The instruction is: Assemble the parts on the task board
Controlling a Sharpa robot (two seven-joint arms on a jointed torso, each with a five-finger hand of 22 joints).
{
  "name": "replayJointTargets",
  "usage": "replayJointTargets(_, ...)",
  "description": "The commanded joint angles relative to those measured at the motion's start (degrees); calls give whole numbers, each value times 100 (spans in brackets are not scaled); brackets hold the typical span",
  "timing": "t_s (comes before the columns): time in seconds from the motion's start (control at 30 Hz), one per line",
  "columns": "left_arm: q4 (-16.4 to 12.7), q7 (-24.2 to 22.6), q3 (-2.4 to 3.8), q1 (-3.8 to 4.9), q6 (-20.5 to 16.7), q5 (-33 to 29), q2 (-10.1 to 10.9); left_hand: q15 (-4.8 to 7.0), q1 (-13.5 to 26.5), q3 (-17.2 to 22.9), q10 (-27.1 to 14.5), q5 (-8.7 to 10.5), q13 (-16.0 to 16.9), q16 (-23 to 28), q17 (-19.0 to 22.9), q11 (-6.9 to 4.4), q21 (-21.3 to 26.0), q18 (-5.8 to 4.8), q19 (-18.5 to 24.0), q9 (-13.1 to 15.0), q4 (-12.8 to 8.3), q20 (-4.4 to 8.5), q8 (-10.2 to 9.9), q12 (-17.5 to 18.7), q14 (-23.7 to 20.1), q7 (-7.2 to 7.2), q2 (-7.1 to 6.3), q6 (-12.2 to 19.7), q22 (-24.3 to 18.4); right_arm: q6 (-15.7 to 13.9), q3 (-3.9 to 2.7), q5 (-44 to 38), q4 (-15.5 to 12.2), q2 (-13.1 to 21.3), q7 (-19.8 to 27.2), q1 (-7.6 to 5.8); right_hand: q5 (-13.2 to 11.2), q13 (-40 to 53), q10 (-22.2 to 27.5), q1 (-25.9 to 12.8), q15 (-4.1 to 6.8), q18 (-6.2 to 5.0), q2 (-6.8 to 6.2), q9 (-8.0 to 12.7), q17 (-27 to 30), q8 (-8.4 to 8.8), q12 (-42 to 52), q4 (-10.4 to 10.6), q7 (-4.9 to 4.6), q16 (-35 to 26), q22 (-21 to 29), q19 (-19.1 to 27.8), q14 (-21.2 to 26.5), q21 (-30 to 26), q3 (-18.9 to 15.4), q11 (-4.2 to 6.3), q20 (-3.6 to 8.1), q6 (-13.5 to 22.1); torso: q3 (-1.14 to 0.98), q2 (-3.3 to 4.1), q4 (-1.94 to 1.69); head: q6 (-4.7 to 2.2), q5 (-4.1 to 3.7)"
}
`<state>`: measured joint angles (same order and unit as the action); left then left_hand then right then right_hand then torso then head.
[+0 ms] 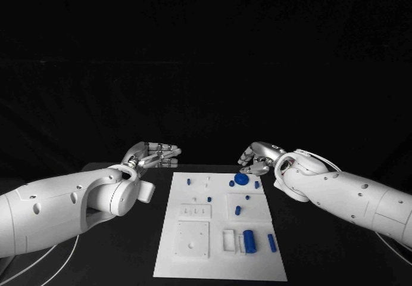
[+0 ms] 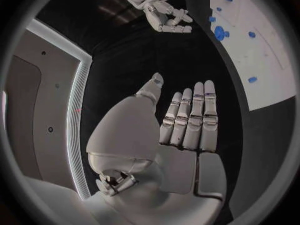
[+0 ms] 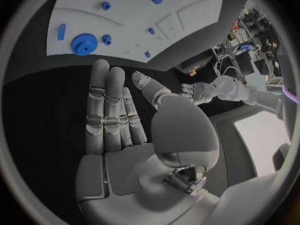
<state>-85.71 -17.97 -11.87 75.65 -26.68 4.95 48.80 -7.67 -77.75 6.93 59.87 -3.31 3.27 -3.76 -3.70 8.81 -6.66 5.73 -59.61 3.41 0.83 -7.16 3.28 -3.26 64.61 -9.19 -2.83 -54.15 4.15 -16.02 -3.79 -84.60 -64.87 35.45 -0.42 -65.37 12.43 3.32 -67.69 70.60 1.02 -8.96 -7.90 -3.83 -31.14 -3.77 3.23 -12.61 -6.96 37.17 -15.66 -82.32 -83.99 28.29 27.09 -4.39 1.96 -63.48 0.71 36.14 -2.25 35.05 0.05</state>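
Note:
The white task board [image 1: 219, 262] lies in the middle of the black table. A blue gear [image 1: 242, 177] sits near its far right corner, with small blue pieces [image 1: 239, 210] around it and a blue cylinder [image 1: 249, 239] beside the white open frames nearer me. My right hand [image 1: 260, 158] hovers just beyond the gear, holding nothing; in the right wrist view its fingers [image 3: 109, 110] are straight and close together, with the gear [image 3: 82, 43] ahead. My left hand [image 1: 155, 155] is off the board's far left corner, flat and empty [image 2: 187, 125].
Black table surrounds the board [image 2: 269, 45] on all sides. Each wrist view shows the other hand across the board's far edge: the right hand [image 2: 164, 17] and the left hand [image 3: 200, 91]. A long blue pin [image 1: 271, 242] lies near the board's right edge.

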Motion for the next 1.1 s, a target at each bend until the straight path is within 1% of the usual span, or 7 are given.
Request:
replayJointTargets(0.03,-187,-3,22,31,279,148,56,10,1,10,-10,-11,4,-19,-5,-1,-30,-36,-45,10,32,4,21,-8,54,0,-59,-5,6,-132,-3,-1176,44,-80,-469,10,-64,7,-44,-3,10,99,-113,1,-272,18,7,61,21,417,-244,-7,-12,224,208,1,50,-49,8,209,-101,-25,-35)
replayJointTargets(0.27,-461,13,67,67,304,154,148,9,11,18,-2,-15,4,-14,-4,-2,-30,-41,-41,9,34,5,20,-8,52,2,-54,-15,3,-105,-4,-1623,59,-192,-741,34,-180,8,-57,23,-1,97,-212,0,-361,19,8,108,29,813,-587,-38,43,441,341,4,40,-60,38,363,-186,-58,-97)
replayJointTargets(0.37,-538,20,80,85,310,154,166,9,15,20,-18,-14,4,-14,-4,3,-33,-41,-44,7,31,7,17,-7,57,0,-55,12,3,-23,-4,-1762,59,-206,-863,39,-233,8,-34,15,-6,108,-241,0,-353,18,9,128,32,939,-724,-33,63,503,404,-2,39,-59,62,425,-227,-111,-145)
replayJointTargets(0.53,-618,43,93,122,350,154,177,10,24,22,-20,-14,4,-15,-4,3,-35,-41,-46,8,34,8,18,-8,60,-1,-53,16,3,42,-4,-1871,90,-230,-962,42,-261,6,56,27,-21,103,-282,1,-290,18,7,152,26,1078,-911,-88,86,562,446,-25,22,-49,85,496,-262,-131,-209)
replayJointTargets(0.67,-646,53,97,156,373,154,175,11,28,23,-21,-14,5,-16,-4,3,-36,-41,-47,8,37,8,19,-8,62,-2,-51,19,3,72,-4,-1874,126,-254,-986,60,-185,8,-44,-47,-2,106,-281,0,-226,18,6,206,37,1186,-1324,-66,96,892,481,4,44,-62,89,555,-280,-143,-215)
replayJointTargets(0.83,-615,53,99,181,410,154,182,8,41,20,-26,-2,4,-11,-3,5,-35,-43,-41,8,44,7,19,-7,55,-4,-55,23,1,144,-4,-1885,117,-256,-1038,93,-121,8,-218,-90,35,143,-253,-1,-75,18,9,201,68,1344,-1732,64,108,1111,480,58,89,-146,73,613,-291,-157,-225)
replayJointTargets(1.1,-497,48,99,189,404,136,185,5,76,8,-55,24,4,-12,-4,7,-32,-43,-35,8,81,3,19,-8,46,-8,-76,49,0,203,-4,-1890,131,-264,-1049,135,-136,8,-136,-70,12,103,-272,-1,73,18,8,161,53,1459,-1959,40,136,996,493,31,56,-113,84,686,-308,-171,-249)
